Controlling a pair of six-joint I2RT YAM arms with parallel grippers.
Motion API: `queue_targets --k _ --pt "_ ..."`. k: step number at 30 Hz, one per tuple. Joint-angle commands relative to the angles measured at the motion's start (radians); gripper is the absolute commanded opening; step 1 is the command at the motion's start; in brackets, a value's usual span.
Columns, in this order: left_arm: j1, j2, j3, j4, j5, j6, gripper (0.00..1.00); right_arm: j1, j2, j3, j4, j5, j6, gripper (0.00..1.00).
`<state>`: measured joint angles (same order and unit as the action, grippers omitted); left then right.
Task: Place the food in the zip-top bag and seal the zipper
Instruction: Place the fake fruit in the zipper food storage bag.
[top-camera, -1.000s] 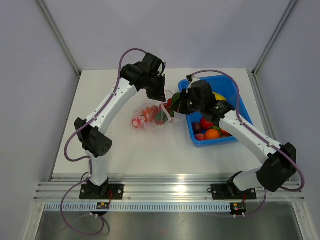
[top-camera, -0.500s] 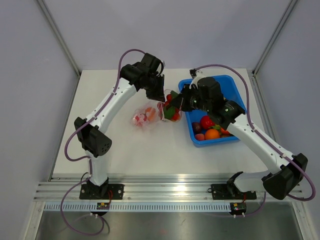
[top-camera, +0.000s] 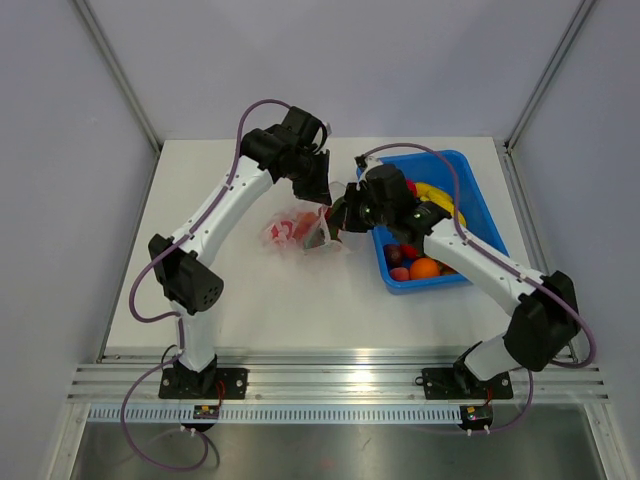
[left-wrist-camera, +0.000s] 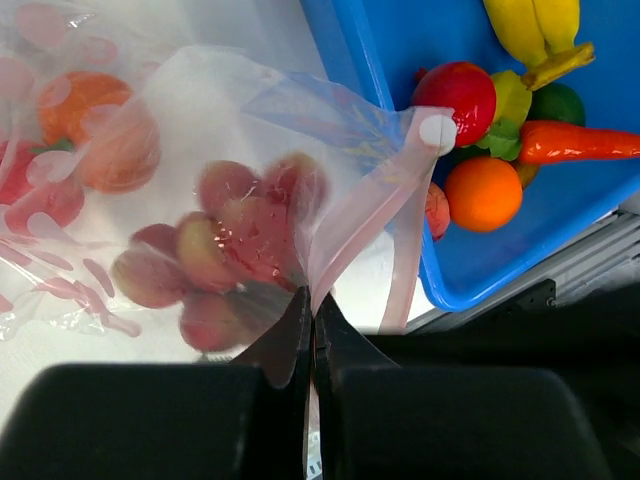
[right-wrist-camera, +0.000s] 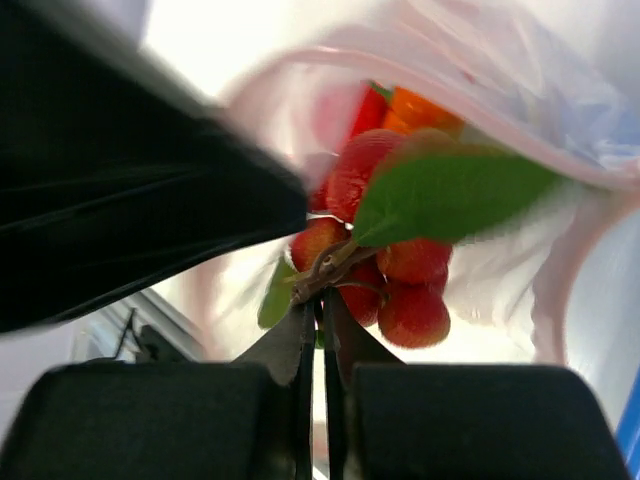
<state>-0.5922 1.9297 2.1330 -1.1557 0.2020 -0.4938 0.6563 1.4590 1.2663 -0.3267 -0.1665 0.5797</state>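
Pinching the zip-top bag (left-wrist-camera: 190, 130): left end effector (left-wrist-camera: 310, 335), clenched on the zipper (left-wrist-camera: 365, 220) edge
Berry grasp: right end effector (right-wrist-camera: 318, 325), clamped on the stem of a red berry cluster (right-wrist-camera: 395, 275) at the bag's mouth
Bag's place: on the table (top-camera: 230, 290), just left of the blue tray (top-camera: 478, 200), mouth turned toward it, fruit inside
In the tray: banana (left-wrist-camera: 530, 25), carrot (left-wrist-camera: 580, 143), orange (left-wrist-camera: 483, 193)

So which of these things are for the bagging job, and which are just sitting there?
For the job: clear dotted plastic bag, its pink zipper strip, red berry bunch in the right tool, left tool pinching the bag.
Just there: blue plastic tray, yellow banana, orange carrot, metal rail.
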Motion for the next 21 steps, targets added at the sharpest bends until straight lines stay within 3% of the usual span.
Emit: queue_targets --k 1,7,8,9,10,12,18,21 --pt "0.003 -0.067 0.002 0.05 0.059 0.011 0.0 0.016 0.055 -0.027 0.077 -0.005 0.008 0.0" --pt "0.006 -0.098 -0.004 0.053 0.07 0.014 0.0 0.016 0.107 0.024 0.031 0.051 0.005 0.01" --pt "0.006 -0.103 -0.004 0.051 0.062 0.014 0.0 0.014 0.118 0.072 -0.001 0.058 -0.016 0.25" --pt "0.008 -0.101 -0.004 0.05 0.054 0.014 0.0 0.016 0.11 0.082 -0.038 0.065 -0.023 0.39" --pt "0.009 -0.104 -0.005 0.047 0.036 0.014 0.0 0.016 0.094 0.081 -0.038 0.071 -0.026 0.45" --pt "0.015 -0.103 -0.008 0.037 0.025 0.02 0.0 0.016 0.019 0.071 -0.057 0.108 -0.041 0.51" --pt "0.042 -0.116 -0.041 0.047 -0.022 0.014 0.0 0.016 -0.184 0.045 -0.138 0.252 -0.061 0.54" --pt "0.054 -0.121 -0.038 0.047 -0.045 0.001 0.0 -0.007 -0.233 0.027 -0.216 0.386 -0.066 0.63"
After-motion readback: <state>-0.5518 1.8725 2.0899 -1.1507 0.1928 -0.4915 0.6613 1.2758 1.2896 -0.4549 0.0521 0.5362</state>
